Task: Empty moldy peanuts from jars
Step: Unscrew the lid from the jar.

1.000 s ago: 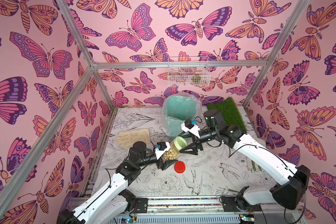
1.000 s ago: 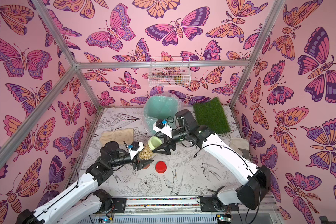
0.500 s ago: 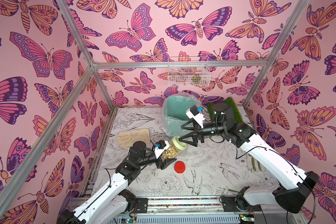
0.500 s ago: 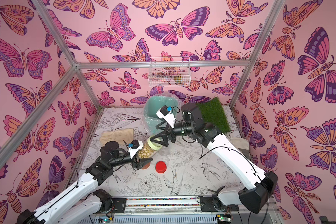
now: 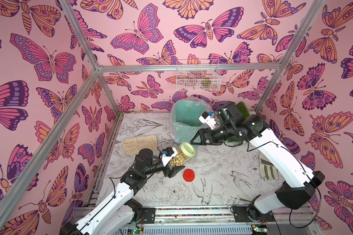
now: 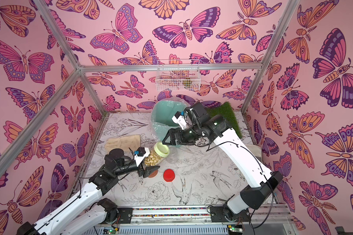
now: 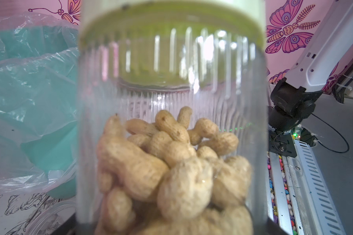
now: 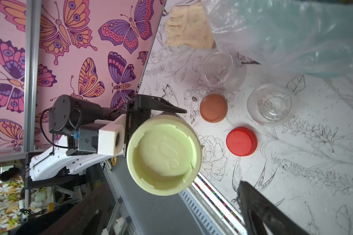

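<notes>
While clamped in left gripper (image 5: pixel 175 163) near base, jar (image 5: pixel 181 156) sat tilted, long axis diagonal, pale green lid (image 5: pixel 187 149) aimed up toward right gripper (image 5: pixel 196 140); its jaws stood wide, empty.

Pink butterfly walls (image 5: pixel 151 20), aluminium frame (image 5: pixel 141 68), floral-sketch floor (image 5: pixel 222 183).

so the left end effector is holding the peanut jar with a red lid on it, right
No: the lid on the peanut jar in the left end effector is pale green, not red, as the right wrist view shows.
</notes>
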